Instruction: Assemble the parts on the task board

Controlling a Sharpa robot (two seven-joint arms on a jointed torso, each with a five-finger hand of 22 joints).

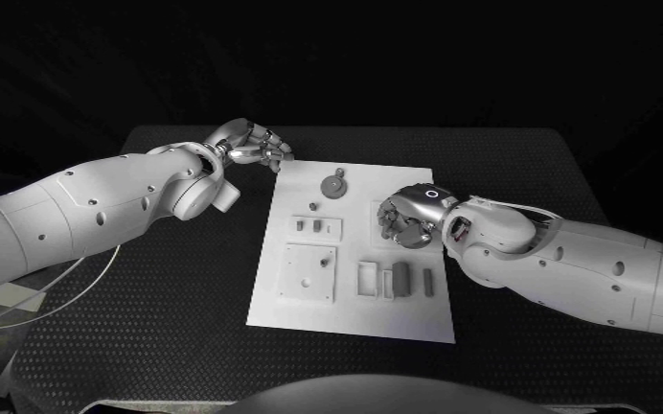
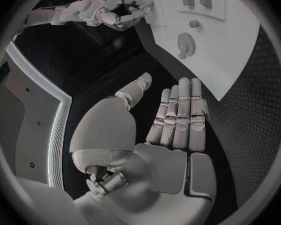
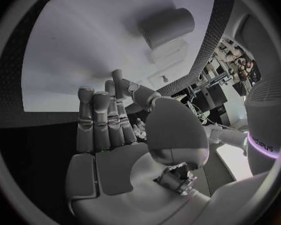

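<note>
Task board (image 1: 353,313): lay flat mid-table, long side running near to far
Left hand (image 1: 253,146): hovered just off the board's far left corner, fingers straight and together, released, holding nothing
Right hand (image 1: 409,216): hung over the board's right half, fingers extended, nothing in its grasp
Round part (image 1: 333,183): sat at the board's far end
Grey block parts (image 1: 402,278): stood near the right hand, toward the board's near right

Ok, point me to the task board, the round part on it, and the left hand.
task board (image 1: 353,313), head view, bare near strip.
round part (image 1: 333,184), head view, disc centre.
left hand (image 2: 175,117), left wrist view, middle of extended fingers.
</note>
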